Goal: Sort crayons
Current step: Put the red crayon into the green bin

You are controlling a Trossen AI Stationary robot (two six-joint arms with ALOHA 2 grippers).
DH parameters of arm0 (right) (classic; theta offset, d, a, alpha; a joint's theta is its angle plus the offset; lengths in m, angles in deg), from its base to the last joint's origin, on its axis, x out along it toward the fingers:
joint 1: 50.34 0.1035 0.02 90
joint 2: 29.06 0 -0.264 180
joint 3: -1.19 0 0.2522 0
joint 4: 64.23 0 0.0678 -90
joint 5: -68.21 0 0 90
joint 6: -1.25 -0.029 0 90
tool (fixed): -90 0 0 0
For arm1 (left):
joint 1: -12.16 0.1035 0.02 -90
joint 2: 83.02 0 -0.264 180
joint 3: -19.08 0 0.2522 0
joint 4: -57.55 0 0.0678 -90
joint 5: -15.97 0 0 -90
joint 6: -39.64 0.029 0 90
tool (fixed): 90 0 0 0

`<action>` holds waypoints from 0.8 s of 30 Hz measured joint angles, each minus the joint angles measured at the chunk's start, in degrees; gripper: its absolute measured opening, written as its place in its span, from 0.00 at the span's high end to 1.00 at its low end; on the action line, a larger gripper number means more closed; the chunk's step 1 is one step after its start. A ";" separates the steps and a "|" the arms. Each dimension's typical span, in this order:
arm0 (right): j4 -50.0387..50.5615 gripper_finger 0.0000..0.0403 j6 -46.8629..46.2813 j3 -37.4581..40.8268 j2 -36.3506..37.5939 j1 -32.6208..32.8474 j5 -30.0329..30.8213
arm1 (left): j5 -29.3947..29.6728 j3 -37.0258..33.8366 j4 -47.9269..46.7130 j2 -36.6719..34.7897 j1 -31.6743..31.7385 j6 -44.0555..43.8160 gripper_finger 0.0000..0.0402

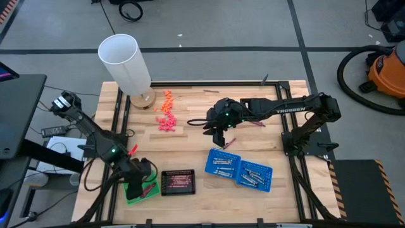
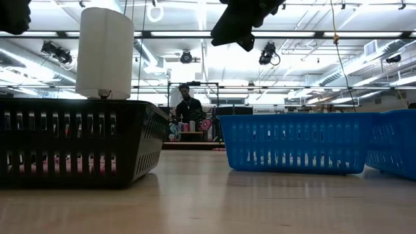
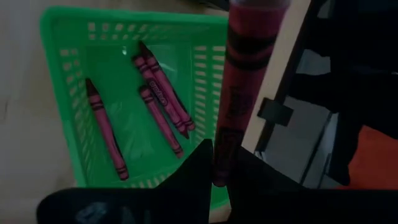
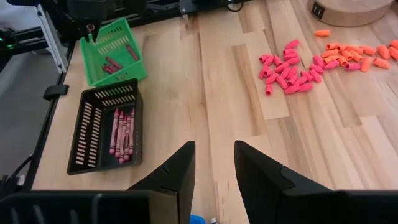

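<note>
My left gripper [image 3: 217, 177] is at the table's near left, over the left part of a green basket [image 3: 68, 87] that holds several magenta crayons [image 3: 158, 99]. It is shut on one more magenta-red crayon [image 3: 242, 74]. The gripper also shows in the high view [image 1: 136, 180]. My right gripper [image 4: 214, 177] is open and empty above the middle of the table [image 1: 218, 133], beside a loose magenta crayon [image 1: 228, 143] lying on the wood. A black basket [image 4: 93, 124] holds several dark red crayons [image 4: 122, 132]. My left gripper pinches the crayon near one end [image 3: 219, 163] between its two fingers. The crayon's long free part sticks up from the fingertips, back toward the wrist camera. It is lifted clear, above the green basket's rim.
Two blue baskets [image 1: 223, 163] [image 1: 254, 175] with pale crayons stand at the near right. A heap of stubby orange-pink pieces [image 1: 166, 117] lies behind. A white cylinder on a wooden base [image 1: 126, 63] stands at the far left. More loose crayons [image 1: 258, 125] lie at the centre right.
</note>
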 joint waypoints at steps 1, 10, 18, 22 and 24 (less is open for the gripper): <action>0.00 0.71 0.00 0.00 0.00 0.00 0.12 | 0.36 -0.01 -0.12 0.01 -0.29 -0.08 0.90; -0.06 0.71 0.00 0.00 -0.02 0.00 0.41 | -3.39 -0.01 -0.39 7.01 -1.65 -1.33 0.90; -1.69 0.71 0.00 0.00 -0.02 0.00 0.41 | -8.44 -0.02 1.25 14.94 -1.84 -2.38 0.90; -2.26 0.71 0.00 0.00 -0.02 0.00 0.41 | -10.57 -0.02 1.29 17.73 -1.84 -4.02 0.90; -2.22 0.71 0.00 0.00 -0.02 0.00 0.41 | -11.90 -0.02 1.42 18.78 -1.84 -4.65 0.90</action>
